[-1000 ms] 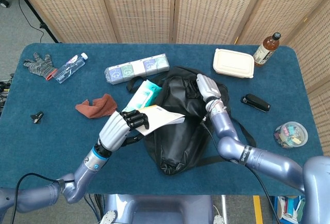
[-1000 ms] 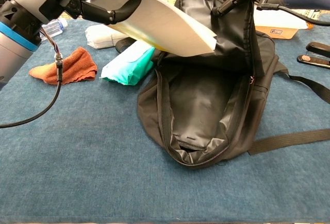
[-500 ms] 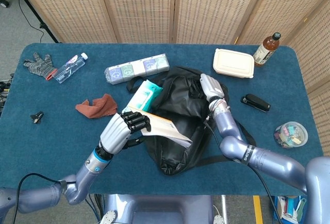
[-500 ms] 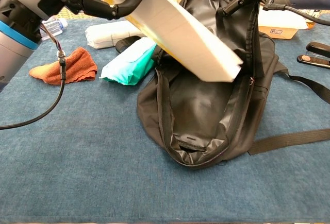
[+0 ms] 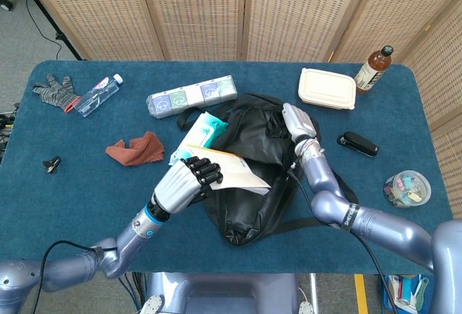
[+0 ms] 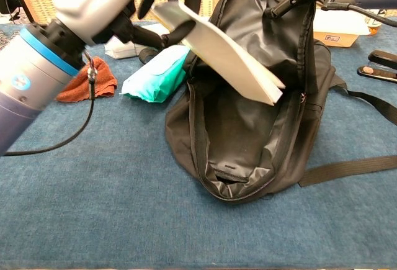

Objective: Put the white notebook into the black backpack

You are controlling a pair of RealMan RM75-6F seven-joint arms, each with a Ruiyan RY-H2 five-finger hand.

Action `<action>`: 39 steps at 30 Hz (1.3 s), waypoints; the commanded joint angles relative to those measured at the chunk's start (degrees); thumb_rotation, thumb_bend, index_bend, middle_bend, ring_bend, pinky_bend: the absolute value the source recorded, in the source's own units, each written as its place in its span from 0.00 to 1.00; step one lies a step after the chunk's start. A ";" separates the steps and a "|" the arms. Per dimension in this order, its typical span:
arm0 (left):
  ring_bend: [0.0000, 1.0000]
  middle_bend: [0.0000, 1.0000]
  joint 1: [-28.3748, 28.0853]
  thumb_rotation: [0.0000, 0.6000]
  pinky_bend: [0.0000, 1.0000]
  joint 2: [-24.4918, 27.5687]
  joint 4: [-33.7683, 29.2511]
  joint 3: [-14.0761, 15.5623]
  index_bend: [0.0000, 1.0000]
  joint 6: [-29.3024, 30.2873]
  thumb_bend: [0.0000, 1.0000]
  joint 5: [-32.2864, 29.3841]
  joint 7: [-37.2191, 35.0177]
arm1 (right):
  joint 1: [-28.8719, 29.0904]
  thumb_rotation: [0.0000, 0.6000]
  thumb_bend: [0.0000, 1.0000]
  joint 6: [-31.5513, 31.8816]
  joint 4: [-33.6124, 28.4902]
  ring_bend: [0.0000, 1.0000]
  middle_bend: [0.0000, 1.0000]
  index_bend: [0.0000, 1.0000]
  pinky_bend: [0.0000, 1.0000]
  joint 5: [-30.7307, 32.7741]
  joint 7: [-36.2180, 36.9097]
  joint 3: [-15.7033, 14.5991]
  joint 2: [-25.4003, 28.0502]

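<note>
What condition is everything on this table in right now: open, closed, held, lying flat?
black backpack: unzipped, flap held up.
white notebook: held, tilted down into the backpack's mouth.
left hand: grips the notebook.
right hand: holds the backpack's top edge.
lunch box: lid on.
brown bottle: upright, capped.
water bottle: lying on its side.
orange cloth: crumpled.
grey glove: lying flat.
</note>
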 commanded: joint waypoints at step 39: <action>0.56 0.59 -7.73 1.00 0.75 -22.02 18.92 -2.97 0.83 -13.04 0.59 -8.56 16.22 | -0.36 1.00 0.59 -2.22 -10.49 0.50 0.59 0.60 0.73 0.05 3.91 -1.86 6.63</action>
